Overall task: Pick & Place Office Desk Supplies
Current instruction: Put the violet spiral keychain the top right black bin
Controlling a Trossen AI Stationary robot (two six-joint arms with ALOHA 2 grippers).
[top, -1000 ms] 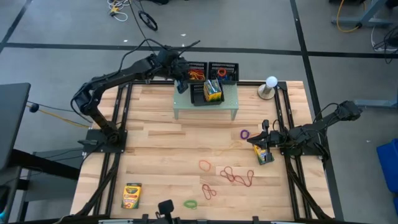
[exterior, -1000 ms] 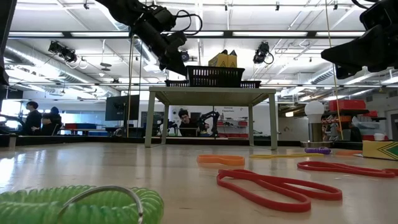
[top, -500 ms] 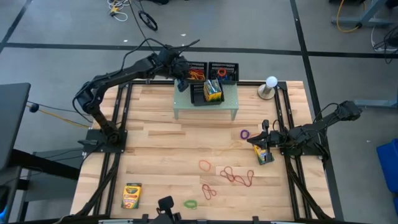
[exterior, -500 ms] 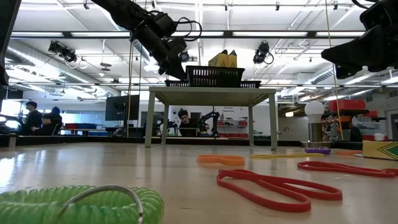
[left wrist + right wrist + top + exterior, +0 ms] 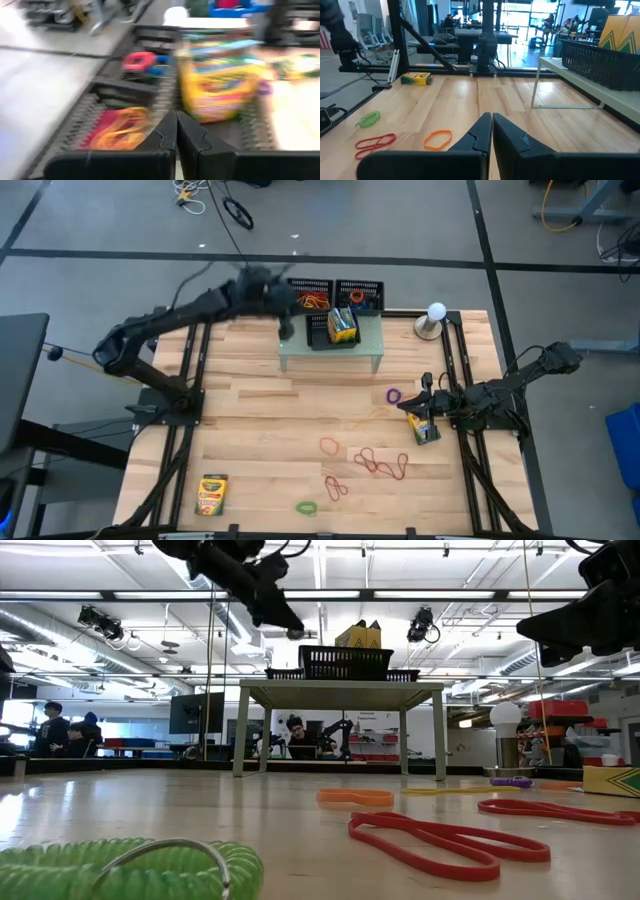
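Observation:
Two yellow-and-green crayon boxes (image 5: pixel 343 326) stand in a black mesh tray on the pale green riser (image 5: pixel 330 358). A third box (image 5: pixel 212 494) lies near the table's near-left corner. A fourth box (image 5: pixel 425 428) lies on the table under my right gripper (image 5: pixel 426 394), which is shut and hovers above it. Rubber bands lie on the wood: red loops (image 5: pixel 381 465), an orange one (image 5: pixel 329 445), a green one (image 5: pixel 306 507) and a purple one (image 5: pixel 393 395). My left gripper (image 5: pixel 176 131) is shut and empty, raised by the riser's far-left corner (image 5: pixel 286 328), facing the trays.
Two more mesh trays (image 5: pixel 316 293) (image 5: pixel 359 293) on the riser's far side hold orange, red and blue bands (image 5: pixel 120 131). A white ball on a stand (image 5: pixel 435 315) sits at the far-right corner. Black frame rails run along both table sides. Bare wood lies left of the bands.
My left arm has moved fast and shows blurred now. Its elbow has swung toward the table's left, and its gripper has risen beside the riser's far-left corner. The right arm and all supplies have stayed where they were.

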